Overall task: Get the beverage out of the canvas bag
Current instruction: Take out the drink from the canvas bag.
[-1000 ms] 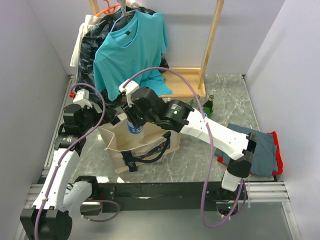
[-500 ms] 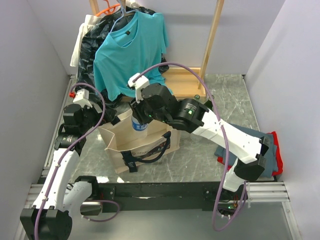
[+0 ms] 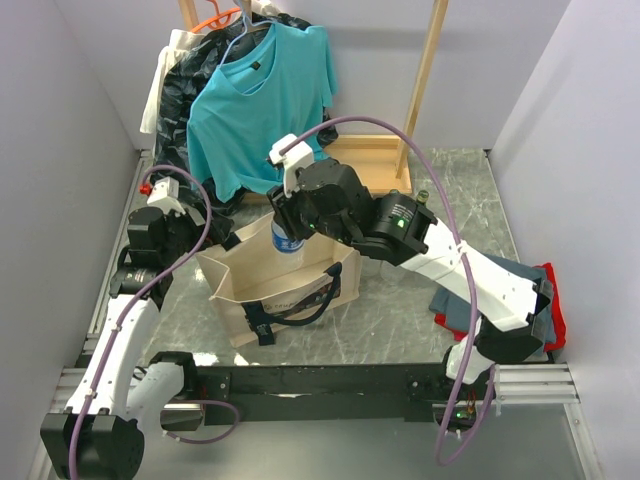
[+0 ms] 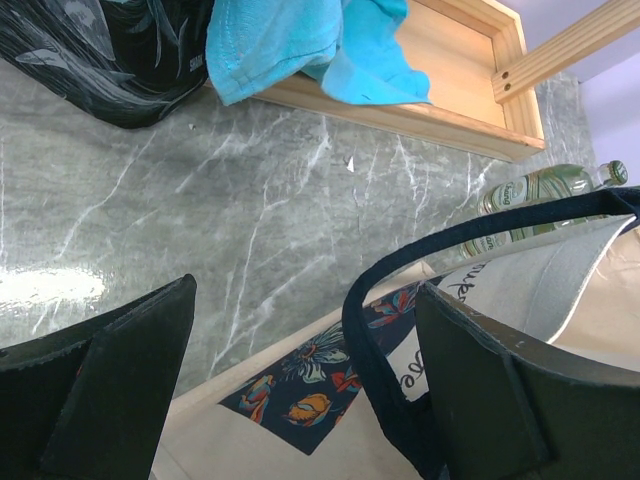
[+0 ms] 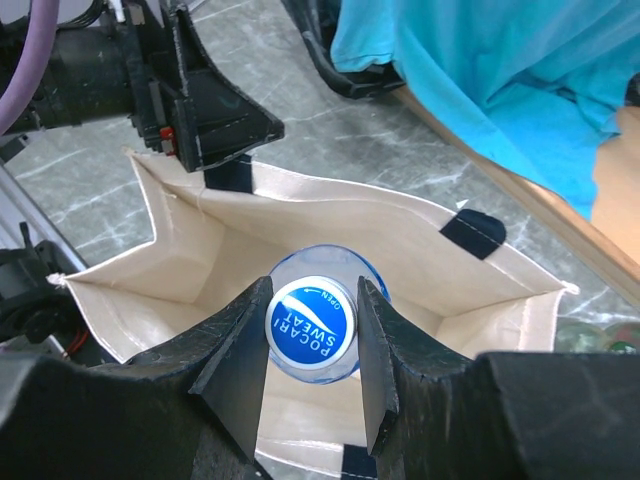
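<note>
The beige canvas bag (image 3: 285,300) stands open near the table's front left, with black straps and a dark flower print (image 4: 300,385). My right gripper (image 3: 288,226) is shut on the beverage (image 3: 287,241), a clear bottle with a blue Pocari Sweat cap (image 5: 312,322). The jaws (image 5: 312,318) press the cap from both sides. The bottle hangs upright over the bag's mouth, its lower part still level with the rim (image 5: 300,195). My left gripper (image 4: 305,300) is open at the bag's back left rim (image 3: 222,240), with a black strap and the printed side between its wide-set fingers.
A green glass bottle (image 4: 550,185) stands behind the bag, near the wooden rack base (image 3: 370,160). A teal T-shirt (image 3: 260,90) and a black plastic bag (image 3: 178,95) hang at the back. Folded clothes (image 3: 545,300) lie at the right.
The right gripper has risen with the bottle and drifted back and right, so more of the bottle is out of the bag. The left arm has stayed put.
</note>
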`<act>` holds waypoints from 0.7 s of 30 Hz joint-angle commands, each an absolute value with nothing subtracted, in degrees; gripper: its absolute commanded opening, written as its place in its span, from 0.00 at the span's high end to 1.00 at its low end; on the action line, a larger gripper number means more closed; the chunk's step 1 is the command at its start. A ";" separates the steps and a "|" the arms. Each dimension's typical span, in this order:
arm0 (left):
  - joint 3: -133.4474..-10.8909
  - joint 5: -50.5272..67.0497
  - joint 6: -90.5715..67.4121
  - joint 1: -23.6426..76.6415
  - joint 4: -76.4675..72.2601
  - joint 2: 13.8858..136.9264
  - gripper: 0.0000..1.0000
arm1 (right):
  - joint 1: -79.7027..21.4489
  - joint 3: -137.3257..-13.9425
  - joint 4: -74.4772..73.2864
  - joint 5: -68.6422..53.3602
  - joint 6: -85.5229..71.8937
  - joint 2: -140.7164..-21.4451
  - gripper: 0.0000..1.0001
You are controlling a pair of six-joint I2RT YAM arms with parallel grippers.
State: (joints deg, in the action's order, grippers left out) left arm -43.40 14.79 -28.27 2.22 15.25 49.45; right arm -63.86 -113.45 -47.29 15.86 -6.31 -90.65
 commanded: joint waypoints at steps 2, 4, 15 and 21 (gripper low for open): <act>-44.74 15.91 -28.30 2.29 13.62 49.83 0.04 | -63.54 -118.21 -39.73 20.30 -4.75 -84.38 1.00; -44.91 15.91 -28.21 2.29 13.80 49.92 0.04 | -63.54 -118.30 -39.64 21.00 -4.40 -84.03 1.00; -45.53 15.91 -27.95 2.29 13.89 50.01 0.04 | -63.54 -111.63 -34.19 28.04 -1.76 -77.70 1.00; -45.61 16.26 -28.13 2.29 13.80 50.10 0.04 | -63.55 -108.81 -31.99 30.67 -0.97 -74.18 1.00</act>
State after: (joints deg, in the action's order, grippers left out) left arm -43.40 15.18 -28.23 2.22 15.20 49.91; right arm -63.86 -108.36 -43.24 26.28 -2.81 -78.74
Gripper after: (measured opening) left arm 0.965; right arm 0.430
